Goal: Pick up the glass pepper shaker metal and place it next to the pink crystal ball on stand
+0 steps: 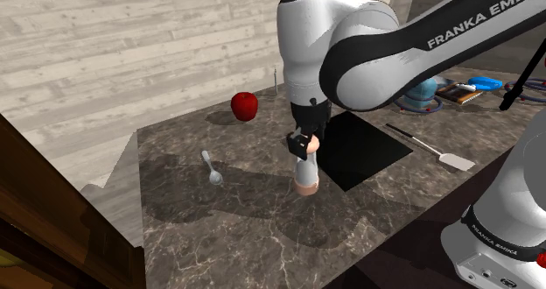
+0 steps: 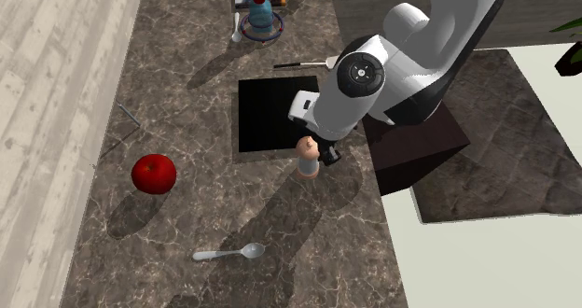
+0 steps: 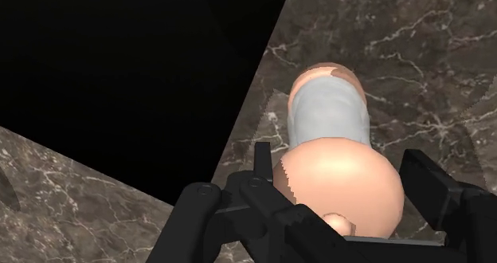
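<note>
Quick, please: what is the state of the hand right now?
The hand is open around the pepper shaker, not yet clasping its rounded top.

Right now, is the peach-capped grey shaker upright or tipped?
Upright: the peach-capped grey shaker stands base-down on the dark marble counter.

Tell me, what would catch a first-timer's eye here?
A big white robot arm with dark joints looms over a dark marbled counter. Its black gripper sits at the top of a small shaker with a grey body and peach-coloured ends. Right beside the shaker, a pure black square area cuts into the counter, and a shiny red apple-like ball rests near the counter's far edge.
</note>
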